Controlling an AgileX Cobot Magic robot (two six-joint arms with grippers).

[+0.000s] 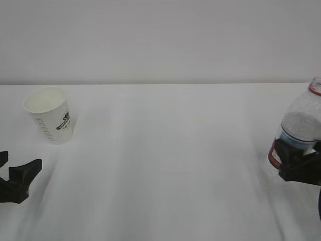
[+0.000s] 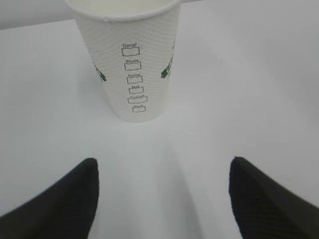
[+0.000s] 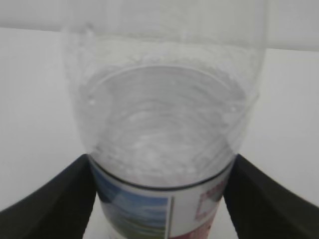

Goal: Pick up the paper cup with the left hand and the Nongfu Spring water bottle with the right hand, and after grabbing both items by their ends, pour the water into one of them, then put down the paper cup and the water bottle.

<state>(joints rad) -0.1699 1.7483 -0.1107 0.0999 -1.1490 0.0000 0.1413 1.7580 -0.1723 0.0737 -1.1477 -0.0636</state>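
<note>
White paper cup, dotted texture, tapered, stands upright on the table straight ahead of the left hand, centred on the gap but still apart; that hand is wide open and empty. Clear ribbed bottle with red-and-blue label sits upright between the fingers of the right hand, near the right table edge. Fingers flank the label at bottle width, so it looks gripped.
</note>
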